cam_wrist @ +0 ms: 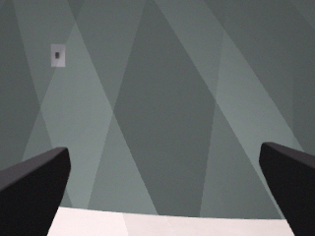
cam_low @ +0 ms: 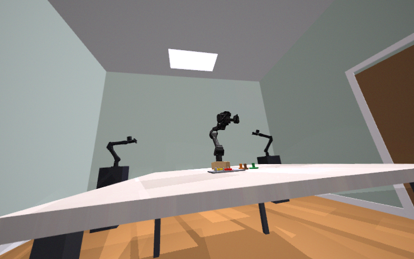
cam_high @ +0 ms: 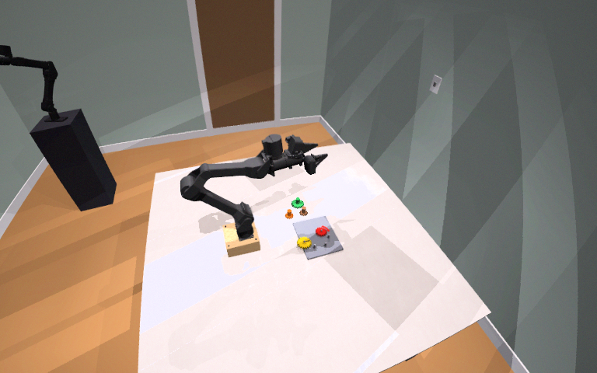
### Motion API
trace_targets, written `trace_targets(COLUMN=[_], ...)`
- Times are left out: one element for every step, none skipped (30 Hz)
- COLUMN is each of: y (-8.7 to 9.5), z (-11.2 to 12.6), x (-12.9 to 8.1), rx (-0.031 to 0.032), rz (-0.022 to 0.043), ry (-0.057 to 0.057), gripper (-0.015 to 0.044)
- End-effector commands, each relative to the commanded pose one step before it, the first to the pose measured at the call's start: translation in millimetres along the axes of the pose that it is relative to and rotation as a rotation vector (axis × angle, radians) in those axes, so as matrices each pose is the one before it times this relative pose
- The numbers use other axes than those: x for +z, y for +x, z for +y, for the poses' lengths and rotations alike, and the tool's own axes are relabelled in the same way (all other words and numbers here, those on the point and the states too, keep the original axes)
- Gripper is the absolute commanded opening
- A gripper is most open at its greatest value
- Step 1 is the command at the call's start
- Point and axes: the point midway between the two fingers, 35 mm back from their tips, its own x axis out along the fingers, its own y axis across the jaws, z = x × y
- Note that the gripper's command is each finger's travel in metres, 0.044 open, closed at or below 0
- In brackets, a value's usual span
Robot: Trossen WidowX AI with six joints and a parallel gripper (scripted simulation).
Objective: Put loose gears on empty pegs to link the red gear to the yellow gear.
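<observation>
My gripper (cam_high: 322, 150) (cam_wrist: 165, 155) is open and empty, held level high above the table. The grey board (cam_high: 303, 227) lies flat on the table with the red gear (cam_high: 319, 231) (cam_low: 228, 169) and the yellow gear (cam_high: 301, 242) with a black stripe on it. Three short bare pegs show on the board: one peg (cam_high: 328, 237) near the red gear, one peg (cam_high: 325, 244) and one peg (cam_high: 314, 245) near the yellow gear. Off the board stand a large green gear (cam_high: 297, 203) (cam_low: 253, 166), a small orange gear (cam_high: 289, 214) (cam_low: 240, 166) and a small brown gear (cam_high: 303, 211) (cam_low: 245, 167).
The arm's wooden base block (cam_high: 243, 247) (cam_low: 220, 165) stands on the table (cam_high: 263, 308) beside the board. Other arms stand on dark pedestals (cam_high: 75, 162) (cam_low: 112, 177) away from the table. The wrist view shows the wall and a strip of table, no gears.
</observation>
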Motion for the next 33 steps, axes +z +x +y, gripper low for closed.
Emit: trace_targets(y=[1.44,4.23,6.96,8.44,8.52,8.59,8.64,8.67,9.51,9.83,9.83,9.83,9.80,9.76,9.71,9.63,9.54,9.43,9.29,9.13,8.95,7.29,4.36,1.46,-0.03,-0.01,0.00,0.00,0.00,0.00,-0.02,-0.02,1.21], z=[0.81,2.47,4.29,5.52,5.84,6.14,6.06,5.94,5.45,5.83,6.01,6.16,6.27,6.36,6.43,6.46,6.48,6.46,6.42,6.36,6.28,5.10,3.01,0.99,-0.95,-0.46,0.00,0.00,0.00,0.00,-0.30,-0.30,-0.01], x=[-2.33,-7.00,-11.56,-13.79,-13.42,-13.03,-12.64,-12.25,-12.79,-12.75,-12.26,-11.76,-11.26,-10.75,-10.24,-9.73,-9.23,-8.72,-8.21,-7.71,-7.21,-5.52,-3.09,-0.98,1.87,0.91,0.00,0.00,0.00,0.00,0.59,0.59,0.02], rx=[0.00304,0.00938,0.01647,0.02137,0.02280,0.02415,0.02424,0.02427,0.02347,0.02549,0.02671,0.02787,0.02898,0.03004,0.03105,0.03202,0.03298,0.03391,0.03479,0.03564,0.03648,0.03075,0.01872,0.00628,-0.00009,-0.00005,0.00000,0.00000,0.00000,0.00000,-0.00003,-0.00003,0.00001], rz=[0.01164,0.03486,0.05789,0.06998,0.06957,0.06914,0.06892,0.06875,0.07623,0.07834,0.07797,0.07759,0.07721,0.07683,0.07645,0.07607,0.07575,0.07541,0.07503,0.07465,0.07426,0.06104,0.03649,0.01214,-0.00018,-0.00009,0.00000,0.00000,0.00000,0.00000,-0.00006,-0.00006,0.00000], ry=[-0.0035,-0.0104,-0.0177,-0.0219,-0.0224,-0.0229,-0.0228,-0.0226,-0.0212,-0.0223,-0.0227,-0.0231,-0.0235,-0.0238,-0.0240,-0.0243,-0.0244,-0.0245,-0.0246,-0.0246,-0.0245,-0.0201,-0.0120,-0.0040,0.0000,0.0000,0.0000,0.0000,0.0000,0.0000,0.0000,0.0000,0.0000], gripper=[0.0426,0.0440,0.0440,0.0440,0.0440,0.0440,0.0440,0.0440,0.0440,0.0440,0.0440,0.0440,0.0440,0.0440,0.0440,0.0440,0.0440,0.0440,0.0440,0.0440,0.0440,0.0440,0.0440,0.0440,0.0440,0.0440,0.0440,0.0440,0.0440,0.0440,0.0440,0.0440,0.0440])
